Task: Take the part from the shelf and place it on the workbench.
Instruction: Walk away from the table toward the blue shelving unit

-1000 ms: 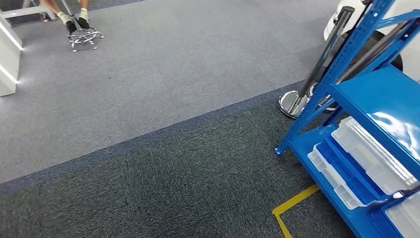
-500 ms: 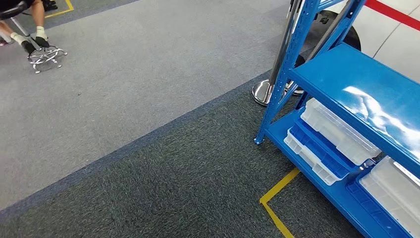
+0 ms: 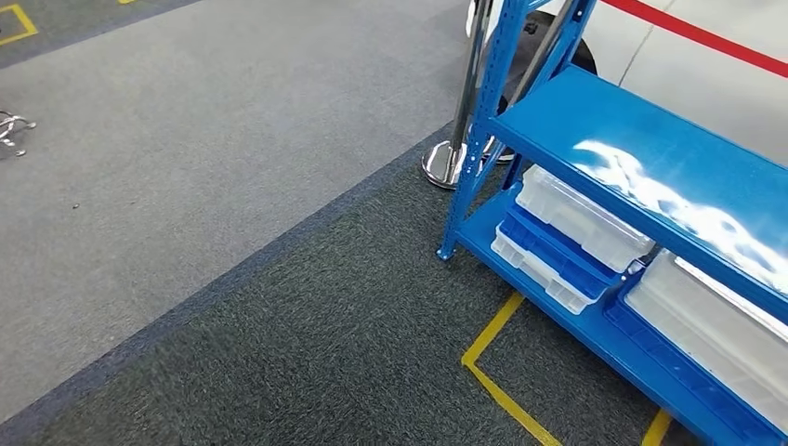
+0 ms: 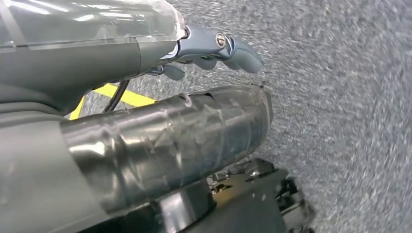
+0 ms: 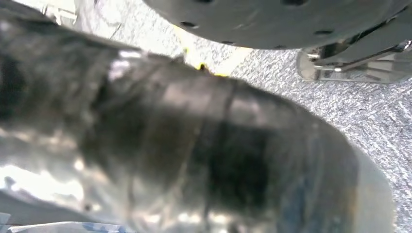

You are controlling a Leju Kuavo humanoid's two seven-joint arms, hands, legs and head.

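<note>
Shelf [image 3: 650,153] of glossy blue steel, translucent ribbed bins [image 3: 581,218].

Open carpet [image 3: 232,186] left, blue shelf [image 3: 650,158] right (lower level packed with plastic bins [image 3: 576,218]), chrome post [image 3: 451,153] behind.

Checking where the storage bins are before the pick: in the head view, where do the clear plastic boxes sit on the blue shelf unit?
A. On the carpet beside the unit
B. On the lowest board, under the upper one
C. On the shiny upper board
B: the clear plastic boxes rest on blue trays on the lowest board of the blue shelf unit, beneath the upper board.
</note>
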